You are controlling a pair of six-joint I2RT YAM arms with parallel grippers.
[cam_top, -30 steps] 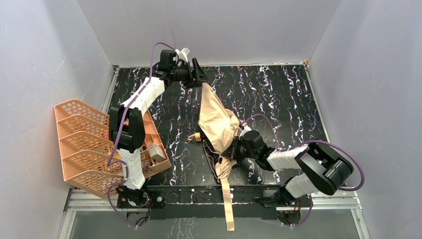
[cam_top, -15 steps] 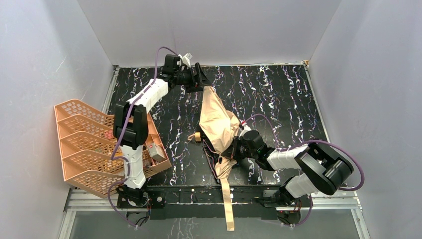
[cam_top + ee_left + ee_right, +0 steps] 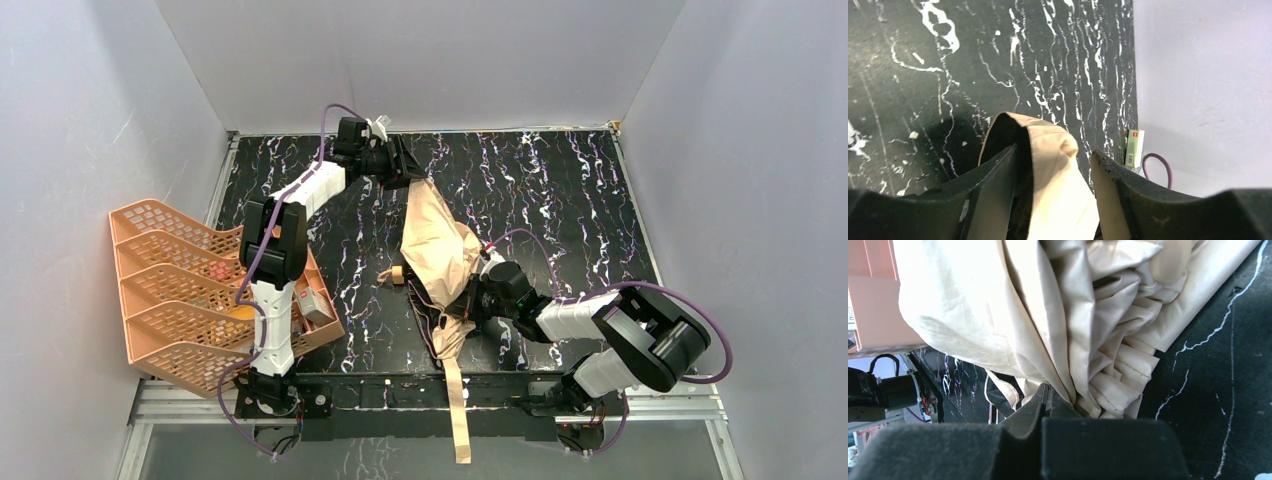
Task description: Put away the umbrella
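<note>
your left arm has drawn its elbow further over the table; the umbrella hasn't shifted.
it lies crumpled mid-table, tan side up, strap trailing over the near edge. your left gripper straddles its far tip, fingers apart, not pinching. your right gripper is clenched on a canopy fold at the near end. an orange rack sits at the left.

Between your left gripper's black fingers, the umbrella shows tan outside, black inside; beneath them, black white-veined table.
</note>
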